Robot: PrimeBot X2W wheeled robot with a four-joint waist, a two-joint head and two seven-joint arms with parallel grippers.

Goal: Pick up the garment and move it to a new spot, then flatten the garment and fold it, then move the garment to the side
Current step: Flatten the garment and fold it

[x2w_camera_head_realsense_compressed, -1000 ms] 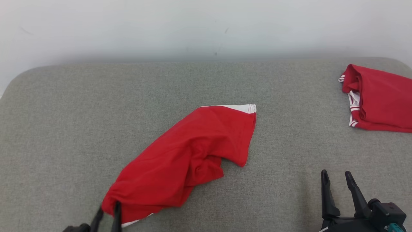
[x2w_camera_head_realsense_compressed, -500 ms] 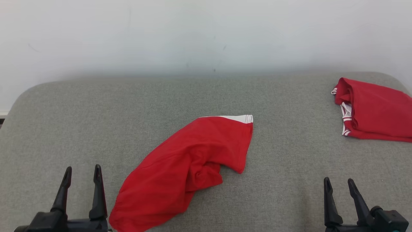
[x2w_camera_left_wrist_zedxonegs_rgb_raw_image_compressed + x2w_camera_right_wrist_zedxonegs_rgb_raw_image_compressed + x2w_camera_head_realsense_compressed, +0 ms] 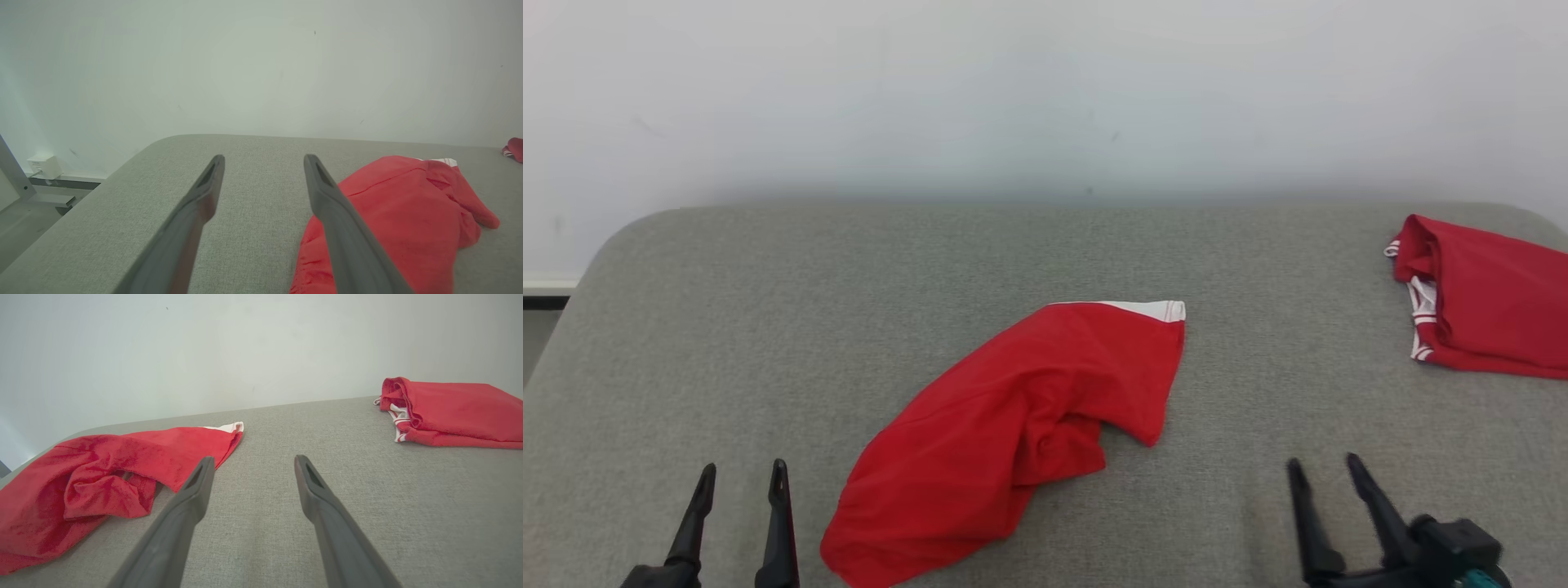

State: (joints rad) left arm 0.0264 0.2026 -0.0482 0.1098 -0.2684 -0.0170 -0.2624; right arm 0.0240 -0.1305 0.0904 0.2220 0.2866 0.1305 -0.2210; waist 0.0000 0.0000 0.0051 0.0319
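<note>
Lying crumpled near the middle of the grey padded surface (image 3: 768, 310) in the head view is the red garment (image 3: 1013, 433), its white trim (image 3: 1143, 309) at the far corner and its bunched end reaching toward the near edge. The left gripper (image 3: 743, 467) sits at the lower left just beside that near end, fingers spread and holding nothing; the right gripper (image 3: 1322, 462) at the lower right is spread wide too, well apart from the cloth. A folded red garment (image 3: 1486, 302) rests at the far right edge. From the left wrist, the two parted fingers point along the bare surface toward the white wall (image 3: 261, 73), the red garment just to their right, a small white box (image 3: 41, 165) low on the wall at left. From the right wrist, the parted fingers point between the two garments, the crumpled one at left, the folded one at upper right.
</note>
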